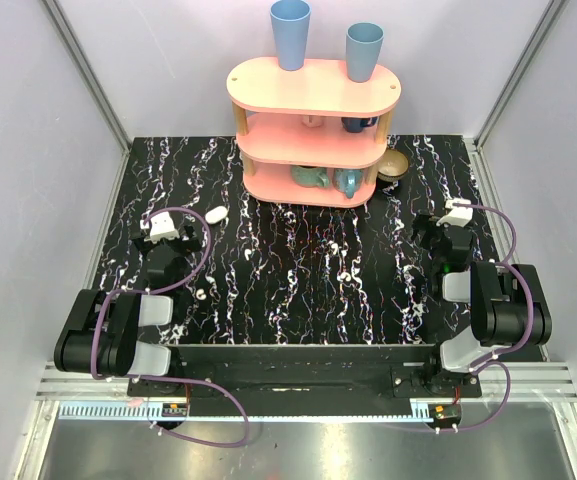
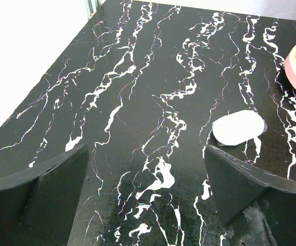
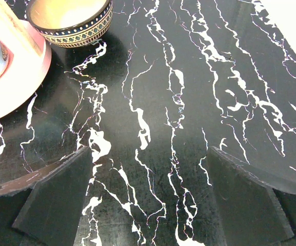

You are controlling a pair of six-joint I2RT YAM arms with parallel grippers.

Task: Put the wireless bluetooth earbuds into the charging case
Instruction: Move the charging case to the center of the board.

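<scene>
From high behind the near edge, looks steeply down on the whole black marbled table (image 1: pixel 298 300), facing the pink shelf (image 1: pixel 313 88) at its far side. From each wrist, skims low and close over the same table, sharing with the overhead view a corner of that shelf's base.

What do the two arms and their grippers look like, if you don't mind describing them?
Both the left arm and right arm are black with pale grey sections. A purple cable loops along each, and a white block sits at each wrist. The left gripper and right gripper have matte black, wedge-shaped fingers.
</scene>
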